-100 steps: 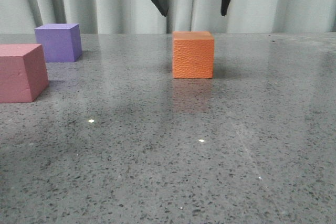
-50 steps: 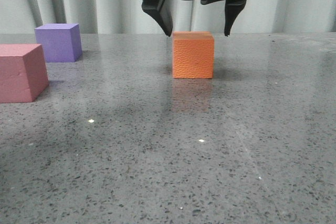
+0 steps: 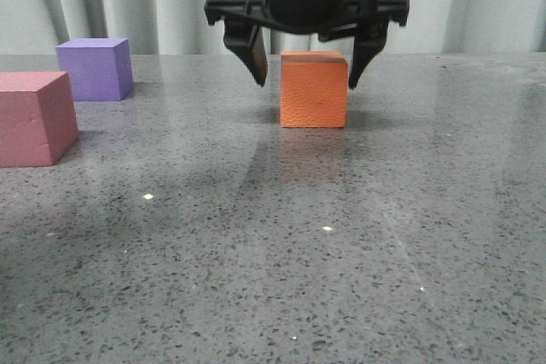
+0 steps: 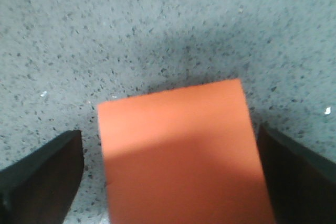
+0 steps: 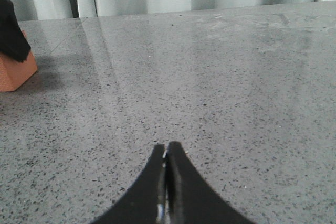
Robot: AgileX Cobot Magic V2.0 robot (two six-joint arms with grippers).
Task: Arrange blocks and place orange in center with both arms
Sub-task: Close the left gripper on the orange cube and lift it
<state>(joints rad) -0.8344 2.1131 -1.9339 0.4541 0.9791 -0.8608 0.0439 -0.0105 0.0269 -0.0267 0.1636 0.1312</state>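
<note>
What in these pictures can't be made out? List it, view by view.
- Front view: the orange cube's far side, hidden by its own body; the pink cube is cut off by the edge.
- Left wrist view: the rear parts of the left tool's fingers and the cube's near edge run off the frame.
- Right wrist view: the orange cube is mostly cut off by the edge.

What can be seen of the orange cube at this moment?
The orange cube is a bright, foam-looking block with a pebbled front face and squared edges. It sits flat and upright on the grey speckled tabletop, right of the other two blocks and apart from them. The left gripper is open, one finger on each side of the cube's upper part; the left wrist view shows gaps, so nothing grips it.
</note>
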